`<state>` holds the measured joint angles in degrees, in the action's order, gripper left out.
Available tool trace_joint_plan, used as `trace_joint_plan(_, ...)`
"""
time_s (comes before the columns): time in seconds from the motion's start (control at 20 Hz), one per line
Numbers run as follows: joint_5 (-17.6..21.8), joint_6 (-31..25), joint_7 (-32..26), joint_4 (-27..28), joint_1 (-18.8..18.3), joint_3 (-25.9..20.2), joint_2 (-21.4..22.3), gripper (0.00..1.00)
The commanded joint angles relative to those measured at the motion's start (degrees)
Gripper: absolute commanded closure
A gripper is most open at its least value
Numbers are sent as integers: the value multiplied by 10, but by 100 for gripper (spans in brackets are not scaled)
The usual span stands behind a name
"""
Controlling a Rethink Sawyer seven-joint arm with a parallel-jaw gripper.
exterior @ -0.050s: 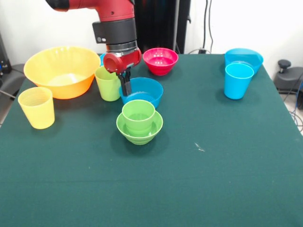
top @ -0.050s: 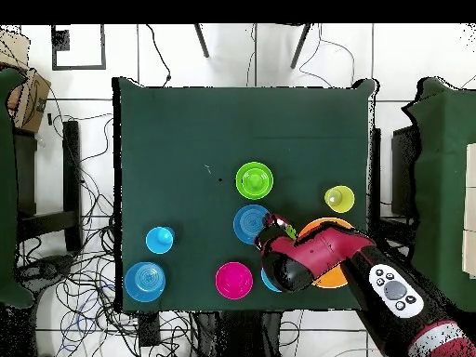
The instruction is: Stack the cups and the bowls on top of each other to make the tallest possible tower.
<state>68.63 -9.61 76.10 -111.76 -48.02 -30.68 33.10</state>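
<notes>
Gripper [exterior @ -0.050s: 126,90] holds blue bowl [exterior @ -0.050s: 142,91], behind green tower [exterior @ -0.050s: 139,121]

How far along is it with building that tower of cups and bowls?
Barely started. Done: a green cup sits in the small green bowl. In hand: the blue bowl, held by its rim. Left: yellow cup, yellow-green cup, sky blue cup, red bowl, big orange bowl.
</notes>
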Motion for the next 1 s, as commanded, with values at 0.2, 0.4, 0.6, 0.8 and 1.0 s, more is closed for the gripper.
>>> trace_joint_plan(0.2,18,37,72,53,41,38,1,100)
trace_joint_plan(0.4,7,55,82,58,51,59,-2,0)
trace_joint_plan(0.6,6,59,78,60,60,68,-2,0)
trace_joint_plan(0.8,0,73,81,63,63,78,-4,0)
trace_joint_plan(1.0,-2,90,82,66,68,89,-8,0)
